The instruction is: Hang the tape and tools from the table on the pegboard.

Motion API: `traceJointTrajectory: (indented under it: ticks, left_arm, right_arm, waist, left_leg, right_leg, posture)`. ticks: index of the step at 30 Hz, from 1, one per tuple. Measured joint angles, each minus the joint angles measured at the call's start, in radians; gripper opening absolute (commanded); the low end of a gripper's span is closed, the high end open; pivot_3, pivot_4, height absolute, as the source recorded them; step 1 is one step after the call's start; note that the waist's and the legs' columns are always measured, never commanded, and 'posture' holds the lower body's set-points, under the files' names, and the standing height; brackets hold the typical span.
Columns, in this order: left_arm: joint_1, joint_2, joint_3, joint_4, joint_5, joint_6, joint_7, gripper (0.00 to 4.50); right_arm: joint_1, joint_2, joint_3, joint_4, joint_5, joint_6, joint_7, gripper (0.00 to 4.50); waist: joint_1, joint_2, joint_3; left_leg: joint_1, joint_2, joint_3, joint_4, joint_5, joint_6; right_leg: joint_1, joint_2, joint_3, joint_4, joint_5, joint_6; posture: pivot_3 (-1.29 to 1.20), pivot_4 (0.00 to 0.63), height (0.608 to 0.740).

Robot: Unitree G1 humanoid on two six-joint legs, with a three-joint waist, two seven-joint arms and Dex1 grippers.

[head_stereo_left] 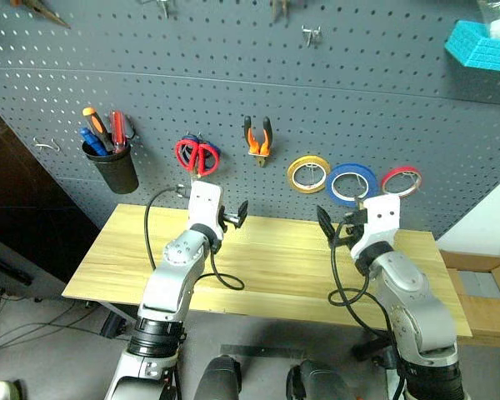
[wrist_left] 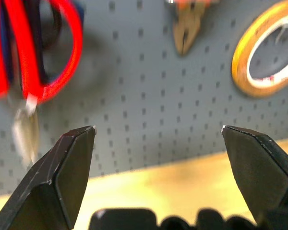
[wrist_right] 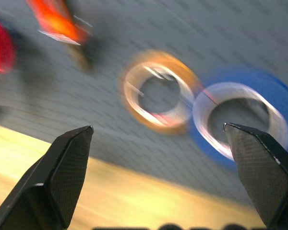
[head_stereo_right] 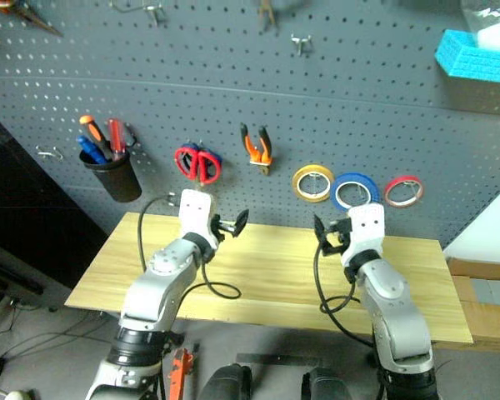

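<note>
Both arms reach forward, roughly level, over the light wood-grain bench [head_stereo_left: 267,275], left gripper [head_stereo_left: 233,218] and right gripper [head_stereo_left: 332,227] aimed at the dark grey perforated pegboard [head_stereo_left: 233,92], jaws on both spread wide and holding nothing. Already hung on the pegboard: red-handled scissors [head_stereo_left: 197,155], orange-and-black-handled pliers [head_stereo_left: 257,138], and the blue tape ring [head_stereo_left: 352,184] between a yellow tape roll [head_stereo_left: 308,173] and a red tape roll [head_stereo_left: 401,180]. A black cup [head_stereo_left: 117,167] on the board holds what looks like the red-handled screwdriver [head_stereo_left: 117,129], small and hard to confirm.

Bare table [head_stereo_left: 275,271]; hung pliers [head_stereo_left: 257,137] and tape [head_stereo_left: 352,183] crowd the pegboard [head_stereo_left: 233,92].
</note>
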Motion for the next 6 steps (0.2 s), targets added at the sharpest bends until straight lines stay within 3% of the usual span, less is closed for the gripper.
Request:
traceJointTrajectory:
  ticks: [6]
  left_arm:
    - [0.075, 0.006, 0.075, 0.047, -0.002, -0.008, 0.011, 4.49]
  right_arm:
    - [0.094, -0.022, -0.034, 0.101, -0.005, -0.035, 0.010, 4.50]
  waist:
    - [-0.003, 0.003, -0.040]
  left_leg:
    - [0.003, 0.000, 0.000, 0.001, -0.001, 0.001]
  right_leg:
    - [0.002, 0.002, 0.002, 0.000, 0.000, -0.001]
  posture:
    - [0.07, 0.000, 0.740]
